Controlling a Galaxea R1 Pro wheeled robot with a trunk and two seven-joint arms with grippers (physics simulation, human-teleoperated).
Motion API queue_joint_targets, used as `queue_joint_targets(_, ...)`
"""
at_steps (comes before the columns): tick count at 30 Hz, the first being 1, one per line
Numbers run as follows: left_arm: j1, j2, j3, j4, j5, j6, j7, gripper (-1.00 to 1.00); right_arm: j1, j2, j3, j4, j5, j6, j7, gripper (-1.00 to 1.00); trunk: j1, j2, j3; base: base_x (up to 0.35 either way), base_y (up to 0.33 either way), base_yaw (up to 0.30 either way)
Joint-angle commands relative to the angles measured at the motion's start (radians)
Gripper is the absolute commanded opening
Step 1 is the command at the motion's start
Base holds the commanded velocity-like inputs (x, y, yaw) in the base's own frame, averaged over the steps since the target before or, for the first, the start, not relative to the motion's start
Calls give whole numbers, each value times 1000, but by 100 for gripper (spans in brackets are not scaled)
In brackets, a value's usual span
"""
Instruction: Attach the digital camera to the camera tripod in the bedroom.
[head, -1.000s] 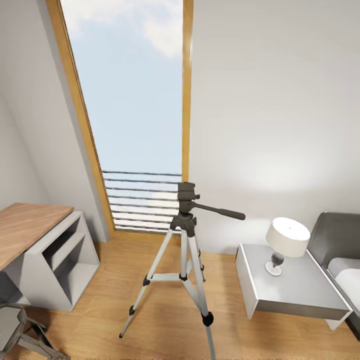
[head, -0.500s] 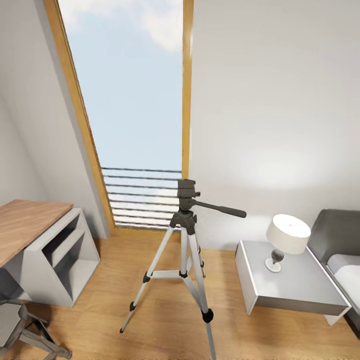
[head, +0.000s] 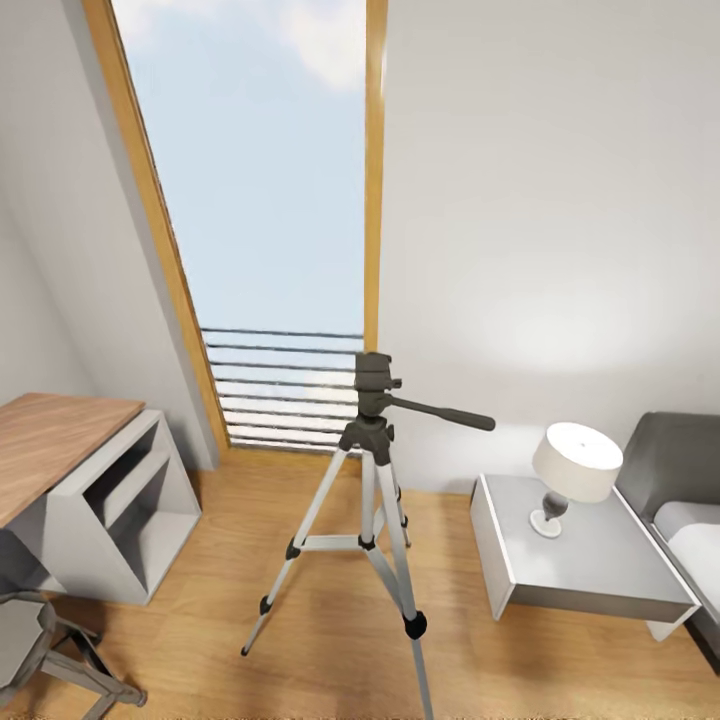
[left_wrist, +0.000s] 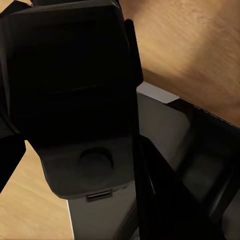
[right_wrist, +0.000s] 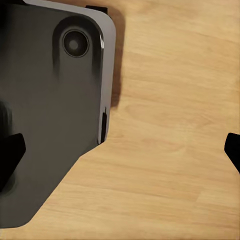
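we are facing the camera tripod (head: 372, 480), which is standing upright on the light wood floor (head: 330, 640) in front of the tall wood-framed window (head: 270, 200). its three legs are spreading wide, which we judge is what is keeping it steady for a mount. its dark grey head (head: 373, 385) is sitting bare on top, with the pan handle (head: 445, 413) pointing toward the lamp (head: 573, 472) on the white nightstand (head: 590, 565).

in the left wrist view, the left gripper (left_wrist: 131, 125) is carrying a black boxy body that we are taking for the digital camera (left_wrist: 70, 95). it is lying so close against the lens that most of its detail is lost. one dark finger (left_wrist: 134, 60) is running down its side, so we are reading the gripper as closed on it. it is probably being held low and near the robot's body for travel.

in the right wrist view, the right gripper (right_wrist: 122, 147) is hanging over bare floor with its two dark tips (right_wrist: 11, 150) far apart and nothing between them. it is looking free to steady the tripod if needed. a dark panel of the robot's own body (right_wrist: 50, 110) is lying beside it.

a wood-topped table (head: 50, 440) with white shelves and a grey stool (head: 40, 640) are standing to the left, well apart from the tripod. the camera is not yet on the head; we are judging the step in hand as the approach.
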Motion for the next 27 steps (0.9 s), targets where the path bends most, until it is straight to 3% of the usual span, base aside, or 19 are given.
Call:
queue_joint_targets(1, -1, 0, -9, 0, 7, -2, -1, -100, -2, -1, -9, 3, 10, -6, 2, 100, 1, -2, -4, 0, 0, 0)
queue_joint_targets(27, -1, 0, -9, 0, 1, 0, -2, -100, -2, -1, -9, 3, 9, -6, 2, 100, 1, -2, -45, 0, 0, 0)
